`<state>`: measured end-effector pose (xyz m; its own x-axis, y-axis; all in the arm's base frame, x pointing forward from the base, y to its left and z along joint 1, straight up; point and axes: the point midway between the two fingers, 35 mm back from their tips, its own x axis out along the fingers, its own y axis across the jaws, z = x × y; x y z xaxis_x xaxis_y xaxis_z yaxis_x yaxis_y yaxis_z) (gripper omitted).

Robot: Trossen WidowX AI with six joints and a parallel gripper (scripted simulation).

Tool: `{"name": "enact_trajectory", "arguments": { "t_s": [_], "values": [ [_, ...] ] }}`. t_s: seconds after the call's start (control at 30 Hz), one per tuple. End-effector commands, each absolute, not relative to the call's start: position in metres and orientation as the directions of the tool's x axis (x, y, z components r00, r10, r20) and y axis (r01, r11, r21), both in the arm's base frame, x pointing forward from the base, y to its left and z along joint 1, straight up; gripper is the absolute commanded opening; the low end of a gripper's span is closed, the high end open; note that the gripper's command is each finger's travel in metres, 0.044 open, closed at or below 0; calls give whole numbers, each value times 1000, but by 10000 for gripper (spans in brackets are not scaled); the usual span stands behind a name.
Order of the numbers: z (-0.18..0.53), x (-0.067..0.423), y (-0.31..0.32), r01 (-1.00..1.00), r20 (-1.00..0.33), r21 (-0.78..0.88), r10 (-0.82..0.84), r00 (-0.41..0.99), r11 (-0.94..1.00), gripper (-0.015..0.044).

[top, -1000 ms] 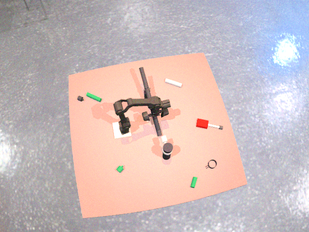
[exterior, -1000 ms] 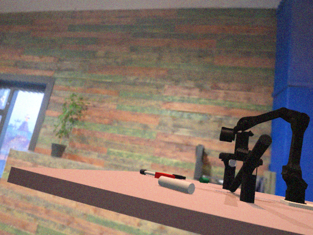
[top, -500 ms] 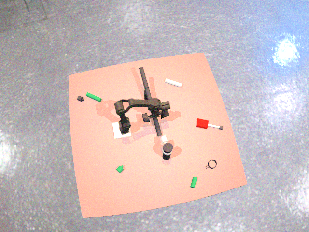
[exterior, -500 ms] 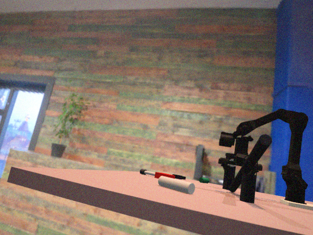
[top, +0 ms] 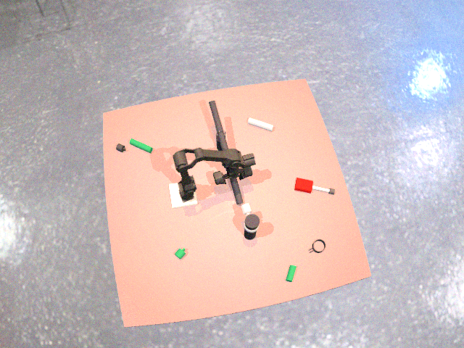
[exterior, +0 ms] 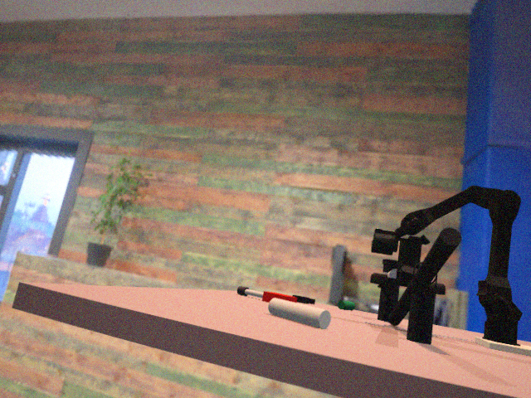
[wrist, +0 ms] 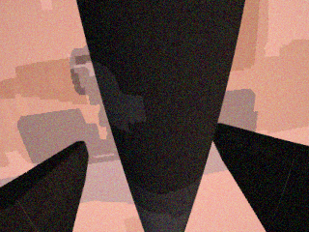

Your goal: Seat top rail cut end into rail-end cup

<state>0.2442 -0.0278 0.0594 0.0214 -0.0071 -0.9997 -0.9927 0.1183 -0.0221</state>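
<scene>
Now closing gripper (top: pixel 235 172) around rail (top: pixel 224 143), fingers apart, not clamped; next, clamp, then slide toward cup (top: pixel 246 208).

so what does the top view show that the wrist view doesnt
Only the top view shows the whole pink mat, the big post with the white cup beside it, the loose green, white and red pieces, and the arm's white base.

Only the wrist view shows, close up, the two dark fingers standing either side of the rail with a gap to the left one only.

Both show the dark rail with the gripper straddling it, fingers open and not yet clamped on it.
</scene>
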Motion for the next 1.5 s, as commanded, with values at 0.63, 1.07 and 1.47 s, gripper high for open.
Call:
{"name": "enact_trajectory", "arguments": {
  "t_s": [0.63,1.07,1.47],
  "values": [
    [64,245,-28,-993,-1000,-17,-10,16,115,0],
    [113,246,-51,-994,-975,-13,-224,-13,110,0],
    [148,243,-64,-994,-936,-16,-352,-21,104,0]
  ]
}}
